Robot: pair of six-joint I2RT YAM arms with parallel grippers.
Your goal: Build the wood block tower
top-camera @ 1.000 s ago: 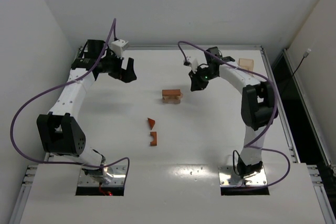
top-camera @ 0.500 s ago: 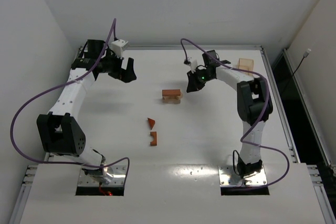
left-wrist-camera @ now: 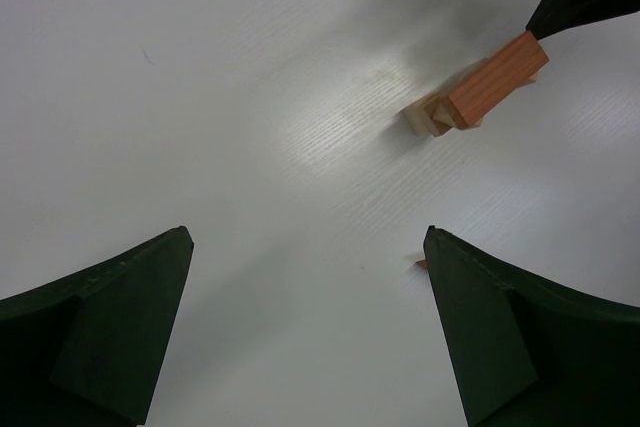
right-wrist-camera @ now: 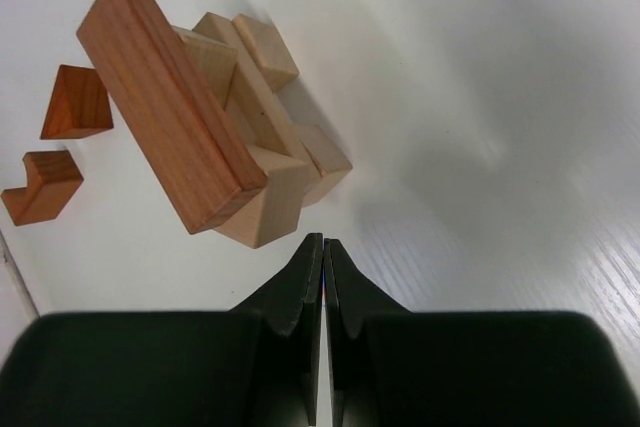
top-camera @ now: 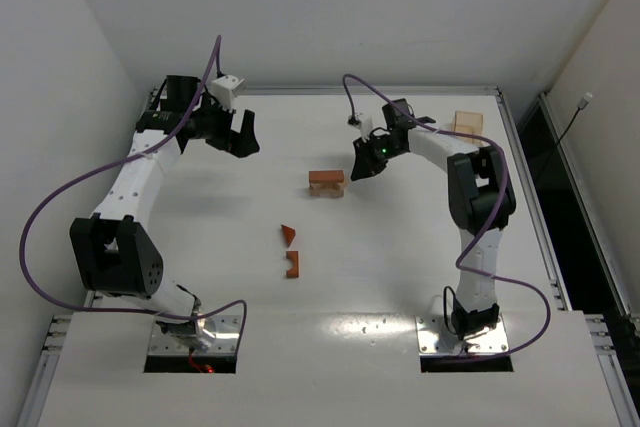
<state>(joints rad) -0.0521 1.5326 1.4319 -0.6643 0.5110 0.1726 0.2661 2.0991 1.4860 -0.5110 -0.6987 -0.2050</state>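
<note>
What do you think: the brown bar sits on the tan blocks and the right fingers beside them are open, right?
No. The right fingers are shut, as the right wrist view shows. The brown bar does sit on the tan blocks.

The wood block tower (right-wrist-camera: 268, 197) is light tan, its bar (right-wrist-camera: 170, 102) reddish-brown.

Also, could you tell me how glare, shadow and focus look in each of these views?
Top external view: even, soft light, the wood block tower small but legible. Left wrist view: a glare patch on the table beside the tower; the left hand is dark, detail lost. Right wrist view: tower sharp, soft shadow to its right.
</note>
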